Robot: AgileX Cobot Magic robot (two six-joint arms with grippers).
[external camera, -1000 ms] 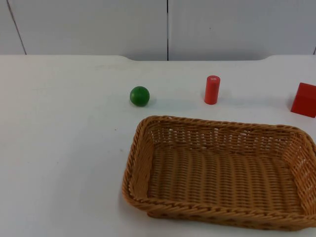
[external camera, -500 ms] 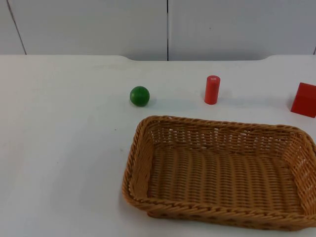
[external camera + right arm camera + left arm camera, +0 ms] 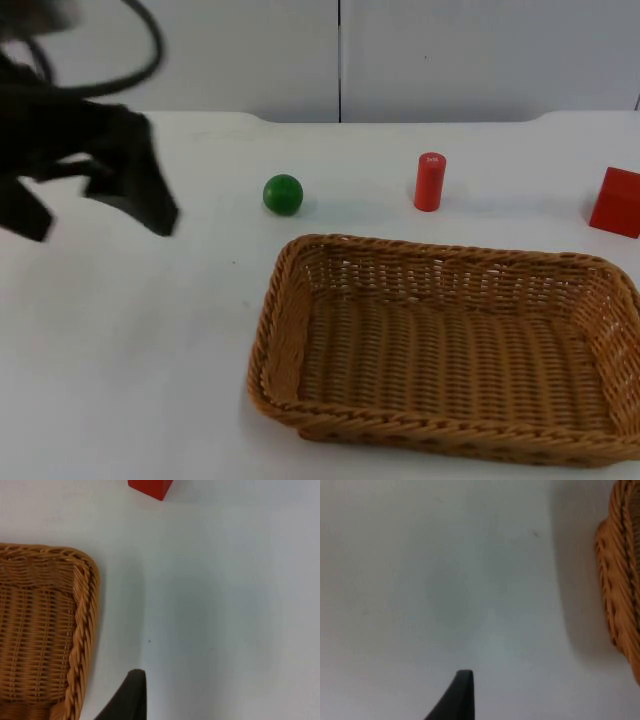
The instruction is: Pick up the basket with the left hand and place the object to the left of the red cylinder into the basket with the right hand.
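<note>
1. Top view: the left gripper (image 3: 95,205) hangs over the table (image 3: 120,350), well left of the green ball (image 3: 283,194); I cannot tell how its fingers stand.
2. Green ball sits left of the red cylinder (image 3: 429,182), apart.
3. Wicker basket (image 3: 445,345) rests nearer than the cylinder; a red block (image 3: 615,202) stands to its right.
4. Right wrist view: the right gripper's fingertip (image 3: 131,696) is just beside the basket corner (image 3: 82,630); grip unclear.

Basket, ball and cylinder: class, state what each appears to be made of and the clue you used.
Basket: woven wicker or rattan-look strands, tan, with a braided rim; possibly plastic imitation.
Ball: probably painted wood or plastic; smooth green surface with a soft sheen.
Cylinder: likewise painted wood or plastic; even red, smooth sides.
</note>
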